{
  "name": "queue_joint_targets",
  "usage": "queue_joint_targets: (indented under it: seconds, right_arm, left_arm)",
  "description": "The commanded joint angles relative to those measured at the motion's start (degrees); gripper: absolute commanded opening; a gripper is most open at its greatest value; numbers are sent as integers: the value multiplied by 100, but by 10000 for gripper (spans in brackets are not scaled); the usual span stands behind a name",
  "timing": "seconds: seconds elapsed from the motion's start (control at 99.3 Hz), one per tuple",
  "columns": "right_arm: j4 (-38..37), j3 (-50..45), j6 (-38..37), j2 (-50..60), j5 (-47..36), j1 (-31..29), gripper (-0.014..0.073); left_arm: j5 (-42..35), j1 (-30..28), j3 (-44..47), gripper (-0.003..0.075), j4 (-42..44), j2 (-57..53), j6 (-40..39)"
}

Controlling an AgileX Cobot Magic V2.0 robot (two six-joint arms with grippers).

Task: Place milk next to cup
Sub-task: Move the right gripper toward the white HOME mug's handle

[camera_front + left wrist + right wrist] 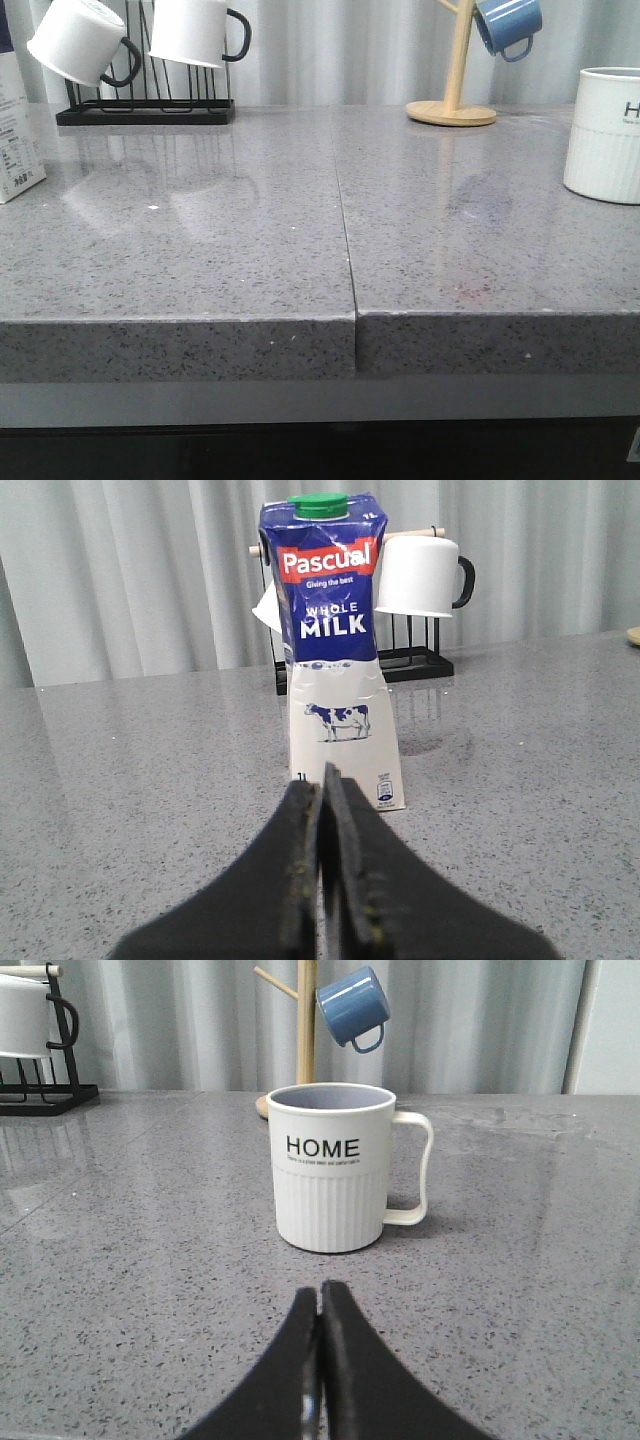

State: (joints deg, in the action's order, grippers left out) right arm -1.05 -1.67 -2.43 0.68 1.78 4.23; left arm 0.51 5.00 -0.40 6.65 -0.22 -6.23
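on speckled stone: boxy milk (pixel 340 670), ribbed cup (pixel 331 1170).

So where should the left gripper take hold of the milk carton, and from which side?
Probably across the flat side walls of the milk carton, around mid-height, coming in level from the front. It stands upright, its cow face square to the left gripper, whose fingers are shut and would need opening first. The sloped top offers poorer purchase.

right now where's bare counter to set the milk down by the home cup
Bare counter runs from the milk at the left edge to the cup at far right. The stretch left of the cup is free. The back is crowded: black mug rack, wooden mug tree.
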Motion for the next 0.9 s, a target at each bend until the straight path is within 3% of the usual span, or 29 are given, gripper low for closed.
queue_joint_targets:
  seconds: [0.0,0.292,0.463,0.655,0.887]
  right_arm:
    - [-24,111,22,102,-450,-12,-68]
    - [61,200,22,102,-725,-12,-68]
    - [226,965,27,-50,246,-12,-68]
    - [105,2000,32,-1163,1079,-12,-68]
    - [49,2667,38,-2795,902,-12,-68]
  left_arm:
    - [-454,-13,289,-21,-48,-192,-58]
    - [-454,-13,289,-21,-48,-192,-58]
    - [-454,-13,289,-21,-48,-192,-58]
    - [-454,-13,289,-21,-48,-192,-58]
    - [-454,-13,289,-21,-48,-192,-58]
